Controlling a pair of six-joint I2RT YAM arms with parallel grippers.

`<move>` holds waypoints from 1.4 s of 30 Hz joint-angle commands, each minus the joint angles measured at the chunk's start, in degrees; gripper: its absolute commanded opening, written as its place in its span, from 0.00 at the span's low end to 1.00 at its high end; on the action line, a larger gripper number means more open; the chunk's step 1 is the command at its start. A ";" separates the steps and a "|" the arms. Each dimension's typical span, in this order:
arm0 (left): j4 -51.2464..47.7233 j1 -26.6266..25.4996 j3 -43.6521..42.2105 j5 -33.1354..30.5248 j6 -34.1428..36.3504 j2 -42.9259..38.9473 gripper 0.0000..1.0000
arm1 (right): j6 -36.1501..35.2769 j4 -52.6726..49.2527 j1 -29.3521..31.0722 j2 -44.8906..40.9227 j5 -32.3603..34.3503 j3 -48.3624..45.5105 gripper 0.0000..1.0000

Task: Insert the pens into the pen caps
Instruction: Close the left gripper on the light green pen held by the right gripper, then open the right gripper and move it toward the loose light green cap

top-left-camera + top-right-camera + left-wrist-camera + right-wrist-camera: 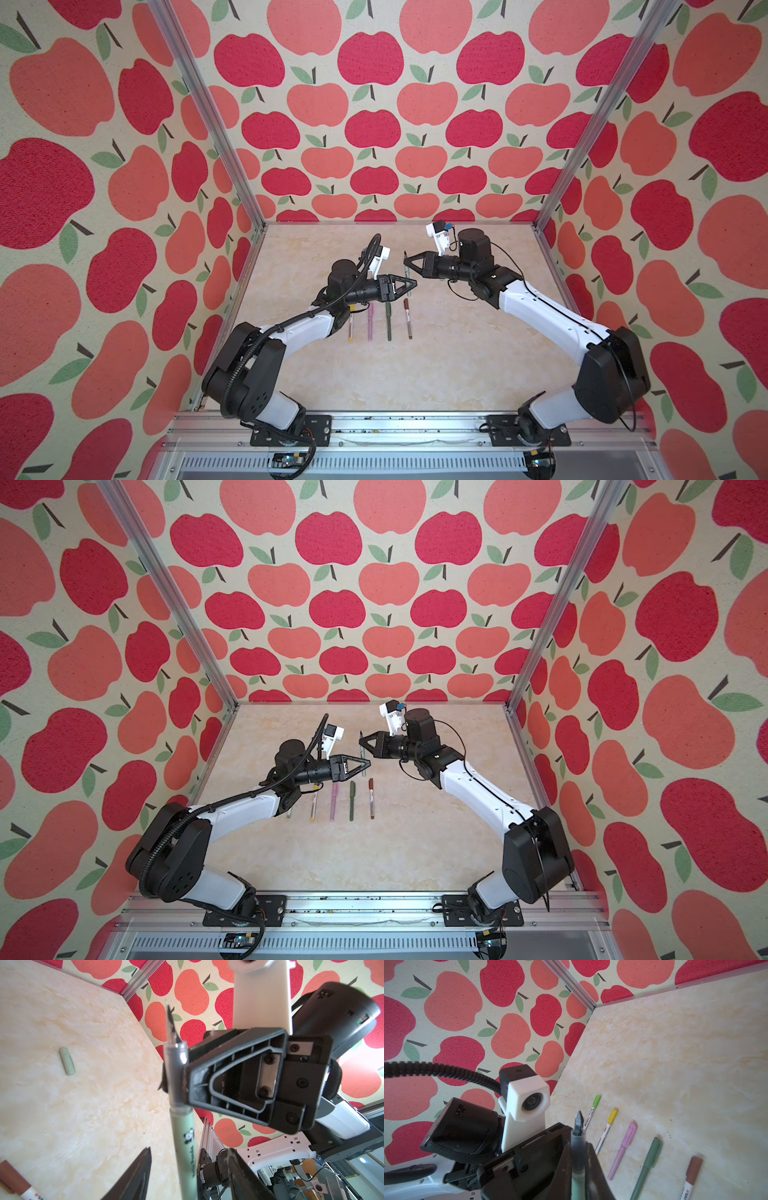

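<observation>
My right gripper (405, 261) (578, 1145) is shut on a pale sage pen (407, 274) (578, 1134), gripping its grey neck just below the dark pointed tip. The pen hangs above the table, tip towards the back wall. My left gripper (415, 284) (189, 1149) is open, its jaws standing on either side of the pen's sage barrel (182, 1126) with a gap on each side. A pale sage pen cap (67, 1060) lies alone on the table, apart from both grippers. I cannot make it out in the top views.
Several capped pens lie in a row on the marble table (415, 845): lime (592, 1111), yellow (607, 1128), pink (333, 802), dark green (352, 801) and brown (371, 799). The left arm hangs over the row's left end. Apple-print walls close in three sides.
</observation>
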 commanded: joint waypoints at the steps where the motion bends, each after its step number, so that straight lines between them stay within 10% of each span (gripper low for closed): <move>1: 4.54 0.41 1.66 0.96 -1.43 0.84 0.55 | 0.95 2.02 0.51 -1.97 -0.48 -0.72 0.00; 25: 2.54 1.70 -0.02 -1.02 0.32 -0.08 0.04 | -0.30 0.48 0.60 -2.44 0.68 -0.15 0.01; 34: -13.58 2.16 1.16 -4.13 10.84 -4.26 0.00 | -4.82 -9.50 0.09 -2.88 8.50 2.88 0.38; 42: -31.86 2.08 2.94 -11.12 21.21 -8.45 0.00 | -6.42 -28.31 -3.20 2.72 23.95 8.54 0.45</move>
